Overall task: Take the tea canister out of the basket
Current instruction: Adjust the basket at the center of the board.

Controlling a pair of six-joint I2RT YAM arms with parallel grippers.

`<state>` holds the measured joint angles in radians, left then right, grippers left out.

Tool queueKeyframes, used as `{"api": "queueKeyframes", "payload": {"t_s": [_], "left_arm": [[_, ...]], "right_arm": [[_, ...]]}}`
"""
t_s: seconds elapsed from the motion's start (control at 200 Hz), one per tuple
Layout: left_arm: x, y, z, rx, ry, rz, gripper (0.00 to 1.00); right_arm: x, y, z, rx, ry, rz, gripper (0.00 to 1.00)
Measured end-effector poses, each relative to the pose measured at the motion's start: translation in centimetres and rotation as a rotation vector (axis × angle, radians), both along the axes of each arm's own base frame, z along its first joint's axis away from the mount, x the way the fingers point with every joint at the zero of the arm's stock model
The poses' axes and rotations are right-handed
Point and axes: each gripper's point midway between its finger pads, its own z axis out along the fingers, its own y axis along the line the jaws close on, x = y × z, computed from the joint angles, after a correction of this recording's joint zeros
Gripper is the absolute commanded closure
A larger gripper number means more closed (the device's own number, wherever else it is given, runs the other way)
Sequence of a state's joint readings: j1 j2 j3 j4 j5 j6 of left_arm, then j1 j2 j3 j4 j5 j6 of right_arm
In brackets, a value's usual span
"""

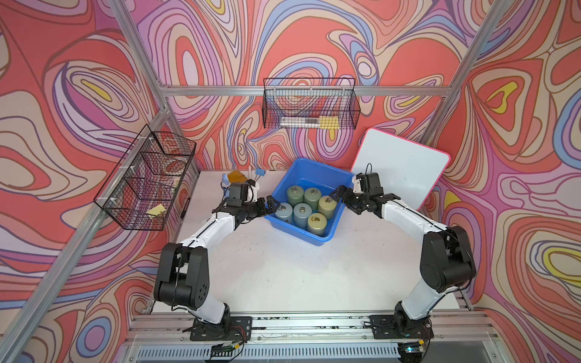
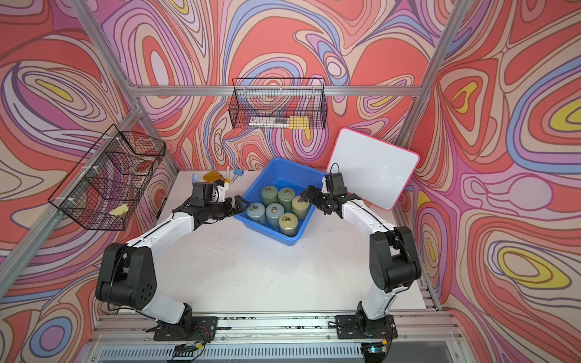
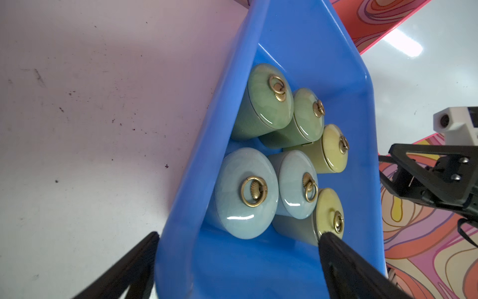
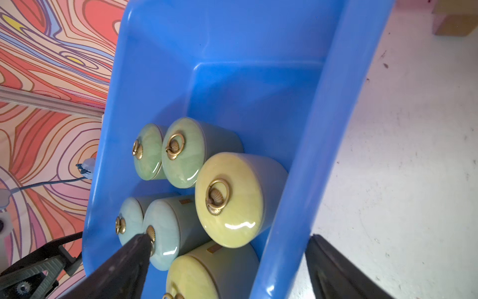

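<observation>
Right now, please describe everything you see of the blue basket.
The basket is a bright blue, glossy plastic tub with solid walls, rounded corners and a rolled rim. It rests askew on the white table, holding six upright tea canisters in two rows. The open left gripper and right gripper each straddle a side wall; contact is unclear.

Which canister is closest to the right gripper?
The yellow canister beside the two green ones, next to the open right gripper at the wall of the basket. The other yellow one sits with the blue pair, nearer the robot's base.
</observation>
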<state>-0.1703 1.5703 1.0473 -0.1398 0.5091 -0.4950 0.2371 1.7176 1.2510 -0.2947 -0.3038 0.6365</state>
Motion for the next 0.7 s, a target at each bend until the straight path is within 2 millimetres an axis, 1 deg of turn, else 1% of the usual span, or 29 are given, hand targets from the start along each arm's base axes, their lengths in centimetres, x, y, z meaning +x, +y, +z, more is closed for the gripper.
{"api": "queueKeyframes", "payload": {"t_s": [0.075, 0.406, 0.541, 0.696], "left_arm": [[0.0, -0.1, 0.0, 0.006, -0.003, -0.007, 0.01], [-0.3, -0.4, -0.1, 0.030, -0.015, -0.020, 0.01], [-1.3, -0.8, -0.2, 0.043, -0.012, -0.027, 0.01], [-3.2, -1.5, -0.2, 0.057, -0.006, -0.046, 0.01]], "right_arm": [[0.4, 0.1, 0.2, -0.003, -0.003, 0.004, 0.05], [1.3, 0.6, -0.8, -0.016, 0.019, 0.042, 0.06], [1.8, 0.8, -0.9, -0.025, 0.021, 0.054, 0.06], [2.6, 1.0, -0.9, -0.039, 0.023, 0.068, 0.06]]}}
